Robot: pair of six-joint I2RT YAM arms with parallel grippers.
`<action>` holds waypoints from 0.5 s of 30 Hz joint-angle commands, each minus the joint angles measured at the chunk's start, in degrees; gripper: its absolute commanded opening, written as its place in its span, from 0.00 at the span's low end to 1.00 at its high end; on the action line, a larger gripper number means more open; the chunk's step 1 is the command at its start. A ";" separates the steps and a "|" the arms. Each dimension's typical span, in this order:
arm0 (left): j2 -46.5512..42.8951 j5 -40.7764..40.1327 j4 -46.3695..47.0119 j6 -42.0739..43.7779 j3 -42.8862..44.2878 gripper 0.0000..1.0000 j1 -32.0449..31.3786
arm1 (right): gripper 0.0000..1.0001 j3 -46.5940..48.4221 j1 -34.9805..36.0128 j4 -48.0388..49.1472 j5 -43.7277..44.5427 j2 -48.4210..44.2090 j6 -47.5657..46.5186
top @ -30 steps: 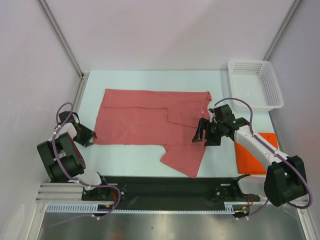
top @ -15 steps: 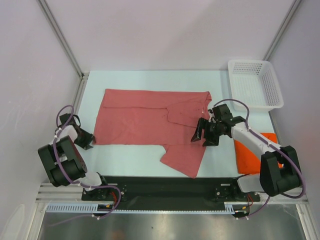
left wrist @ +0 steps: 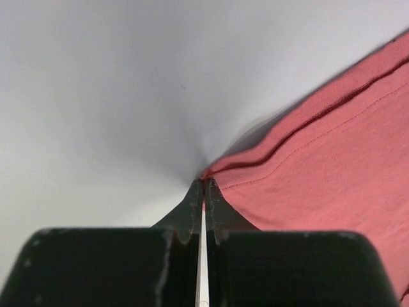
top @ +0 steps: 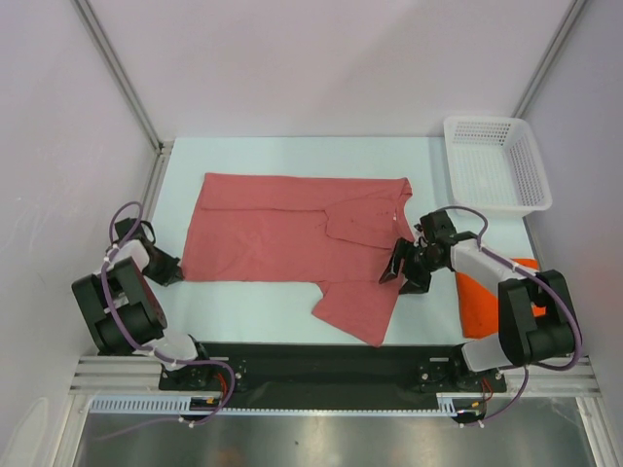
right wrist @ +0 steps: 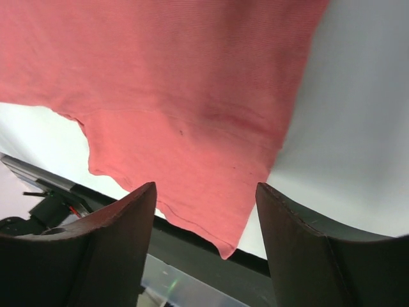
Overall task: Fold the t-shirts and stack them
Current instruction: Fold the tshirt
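Observation:
The dusty pink-red t-shirt (top: 282,229) lies spread across the table, with one sleeve flap reaching toward the near edge. My left gripper (top: 178,269) sits low at the shirt's near left corner. In the left wrist view its jaws (left wrist: 204,182) are shut on the hemmed corner of the shirt (left wrist: 332,141). My right gripper (top: 401,272) hovers open over the shirt's right edge. In the right wrist view the fingers (right wrist: 204,186) straddle the pink cloth (right wrist: 172,83) without touching it. The orange t-shirt (top: 479,309) lies folded at the right, partly under the right arm.
A white perforated basket (top: 487,122) stands at the back right corner. The black rail (top: 321,365) holding the arm bases runs along the near edge. Grey walls enclose the table on three sides.
My left gripper has shut on the shirt's corner. My right gripper has drawn slightly back to the right over the shirt's edge and its jaws have narrowed a little.

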 commanded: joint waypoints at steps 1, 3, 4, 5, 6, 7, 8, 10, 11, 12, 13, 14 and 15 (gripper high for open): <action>-0.38 -1.13 0.78 2.01 -2.34 0.00 0.32 | 0.66 -0.16 -0.55 1.85 -0.32 1.36 -0.55; -1.35 -0.60 0.78 2.19 -2.60 0.00 0.32 | 0.59 -0.51 -0.55 1.85 -1.02 2.07 -1.07; -1.53 -0.51 0.69 2.19 -2.61 0.00 0.32 | 0.57 -0.60 -0.55 1.76 -1.63 2.42 -1.42; -1.79 -0.51 0.69 2.28 -2.52 0.00 0.32 | 0.54 -0.68 -0.55 1.06 -1.63 2.94 -1.78; -2.05 -0.34 0.69 2.45 -2.43 0.00 0.32 | 0.51 -0.77 -0.55 0.53 -1.72 2.95 -2.21; -2.23 -0.16 0.60 2.54 -2.34 0.00 0.32 | 0.50 -0.95 -0.55 0.18 -1.46 2.86 -2.74; -2.40 -0.07 0.43 2.72 -2.34 0.00 0.32 | 0.50 -1.38 -0.47 0.00 -1.46 2.25 -2.83; -2.93 -0.07 0.51 2.89 -2.43 0.00 0.32 | 0.47 -2.09 -0.29 -0.17 -1.81 1.98 -3.09; -2.93 -0.16 0.51 2.90 -2.52 0.00 0.32 | 0.47 -2.09 -0.20 -0.87 -1.81 1.89 -3.27; -2.93 -0.07 0.43 2.98 -2.60 0.00 0.32 | 0.47 -2.09 -0.20 -1.14 -1.98 1.81 -3.36; -2.93 0.01 0.43 2.98 -2.69 0.00 0.23 | 0.47 -2.09 -0.20 -2.10 -2.07 1.72 -3.45; -2.85 0.10 0.60 2.98 -2.78 0.00 0.32 | 0.47 -2.18 -0.20 -2.37 -2.42 1.46 -3.45; -2.85 0.19 0.51 3.16 -2.95 0.00 0.32 | 0.47 -2.35 -0.12 -2.63 -3.03 0.67 -3.36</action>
